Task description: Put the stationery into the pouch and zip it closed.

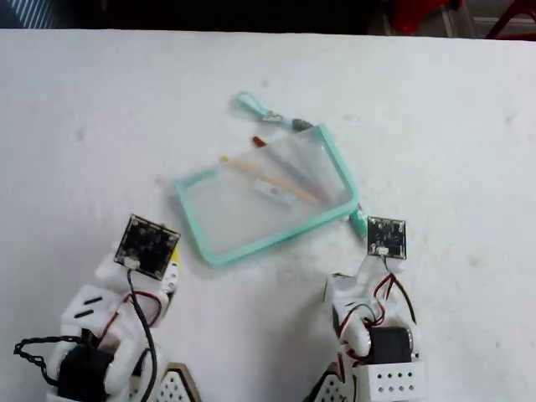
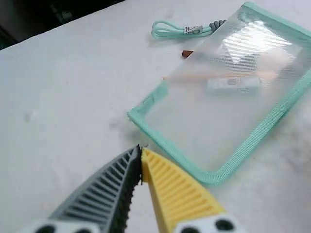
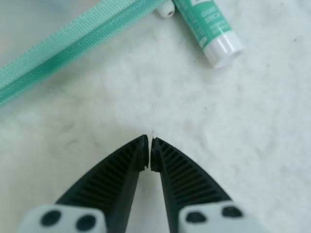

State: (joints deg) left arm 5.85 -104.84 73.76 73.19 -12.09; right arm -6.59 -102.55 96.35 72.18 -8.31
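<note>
- The left gripper (image 2: 140,155) hangs over bare table (image 1: 84,126) on the near left; its grey and yellow fingers meet at the tips and hold nothing.
- The right gripper (image 3: 149,145) hovers low over the table on the near right; its black fingers are all but together with nothing between them.
- Just beyond it lies the glue stick (image 3: 209,24), flat on the table outside the pouch's right corner, white cap toward the gripper; its green label carries white print, which I leave unread.
- The pouch (image 1: 264,201) lies flat mid-table between the arms, clear mesh with a teal rim (image 3: 73,43); its mouth on the far left side appears open.
- Inside it are a pencil (image 2: 218,76) and a small white piece (image 2: 233,85); the pencil's end pokes out past the mouth, and a red-tipped piece (image 2: 187,53) lies at the mouth's edge; whether it is in or out I cannot tell.
- Farthest off, the teal strap (image 2: 175,29) trails from the pouch's far corner; it bears a small tag too small to read.
- Likely trouble: the glue stick is round and could roll away from fingers that close off-centre; it sits so near the rim that a finger could snag the teal edge.
- The pouch looks light and limp, so pushing anything in may slide it unless the other arm pins it.
- Anything left poking out of the mouth would probably jam the zip; those ends need seating first.
</note>
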